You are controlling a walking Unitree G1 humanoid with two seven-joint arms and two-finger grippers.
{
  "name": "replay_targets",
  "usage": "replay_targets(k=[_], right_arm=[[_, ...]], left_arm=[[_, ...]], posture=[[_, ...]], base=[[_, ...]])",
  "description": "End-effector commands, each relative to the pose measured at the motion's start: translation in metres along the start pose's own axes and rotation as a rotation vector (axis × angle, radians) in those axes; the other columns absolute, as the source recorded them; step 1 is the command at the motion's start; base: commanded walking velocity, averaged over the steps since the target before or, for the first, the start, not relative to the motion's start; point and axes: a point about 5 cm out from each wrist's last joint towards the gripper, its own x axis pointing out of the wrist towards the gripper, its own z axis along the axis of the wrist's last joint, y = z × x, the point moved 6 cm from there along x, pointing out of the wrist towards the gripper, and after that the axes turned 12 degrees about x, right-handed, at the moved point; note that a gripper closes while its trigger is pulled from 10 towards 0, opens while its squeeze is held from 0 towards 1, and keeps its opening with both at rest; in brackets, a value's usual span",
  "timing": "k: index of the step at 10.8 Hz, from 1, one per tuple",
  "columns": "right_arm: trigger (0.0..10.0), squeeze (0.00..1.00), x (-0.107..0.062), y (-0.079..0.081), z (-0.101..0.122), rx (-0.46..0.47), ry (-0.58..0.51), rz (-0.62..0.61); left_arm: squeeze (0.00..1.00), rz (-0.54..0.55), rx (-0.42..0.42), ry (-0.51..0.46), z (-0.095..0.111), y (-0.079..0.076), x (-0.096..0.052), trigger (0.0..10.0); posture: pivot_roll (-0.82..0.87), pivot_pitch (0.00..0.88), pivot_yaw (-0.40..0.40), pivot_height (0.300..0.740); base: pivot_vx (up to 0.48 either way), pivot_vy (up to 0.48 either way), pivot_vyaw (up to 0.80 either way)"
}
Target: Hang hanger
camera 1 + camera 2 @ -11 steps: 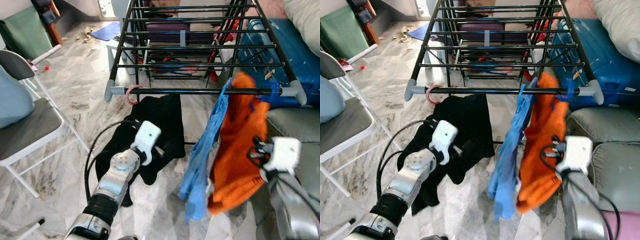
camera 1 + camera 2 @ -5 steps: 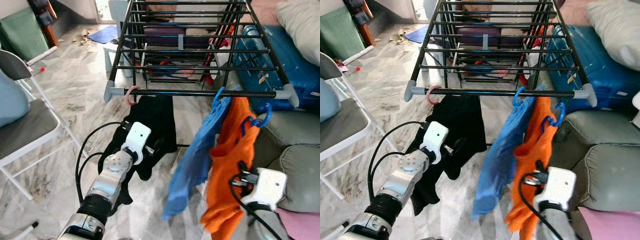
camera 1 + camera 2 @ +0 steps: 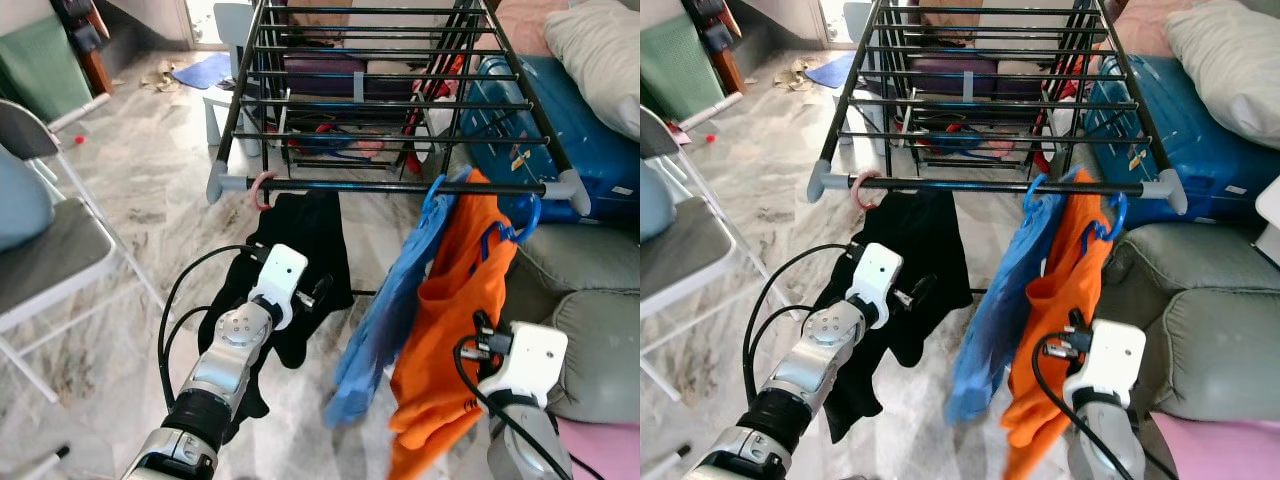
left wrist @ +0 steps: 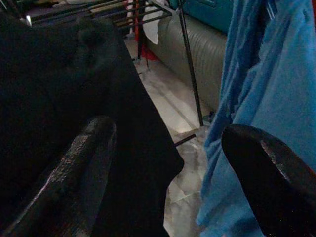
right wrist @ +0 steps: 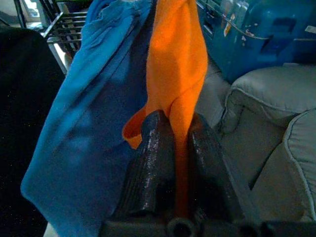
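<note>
- Left eye view: black rack (image 3: 400, 100) stands on marble floor (image 3: 150, 190). On its front bar, a pink hanger (image 3: 262, 190) with a black garment (image 3: 310, 250), a blue garment (image 3: 395, 310) beside it; then a blue hanger (image 3: 515, 225), its hook off the bar, carrying an orange garment (image 3: 450, 340). Left arm reaches toward the black garment. Folding chair (image 3: 50, 250) at left; grey sofa (image 3: 590, 300) and blue suitcase (image 3: 590, 130) at right.
- Right eye view: same layout; right arm low, its gripper partway down the orange garment.
- Left wrist view: left gripper (image 4: 173, 163) spread wide, holding nothing; one finger against the black garment, the other near the blue.
- Right wrist view: right gripper (image 5: 180, 153) pinches a fold of the orange garment between its two fingers; blue garment just beside, sofa behind.
</note>
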Motion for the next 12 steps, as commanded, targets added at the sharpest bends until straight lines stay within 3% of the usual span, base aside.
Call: replay_targets(k=[1, 8, 12], right_arm=[[10.0, 0.00, 0.0001, 0.0026, 0.0140, -0.008, -0.045, 0.009], [10.0, 0.00, -0.0003, 0.0043, 0.0101, -0.002, -0.027, 0.004], [10.0, 0.00, 0.0013, 0.0017, 0.0063, 0.010, -0.006, -0.010]], left_arm=[[0.00, -0.002, 0.008, 0.020, -0.0056, -0.0032, -0.0022, 10.0], [0.00, -0.020, 0.037, 0.023, -0.0057, -0.0101, -0.0020, 10.0], [0.00, 0.010, 0.087, -0.006, -0.0001, -0.0012, -0.0029, 10.0]], posture=[[-0.05, 0.017, -0.031, 0.740], [-0.05, 0.024, -0.026, 0.740], [-0.02, 0.019, -0.025, 0.740]], base=[[-0.266, 0.000, 0.00], [-0.297, 0.000, 0.00], [-0.292, 0.000, 0.00]])
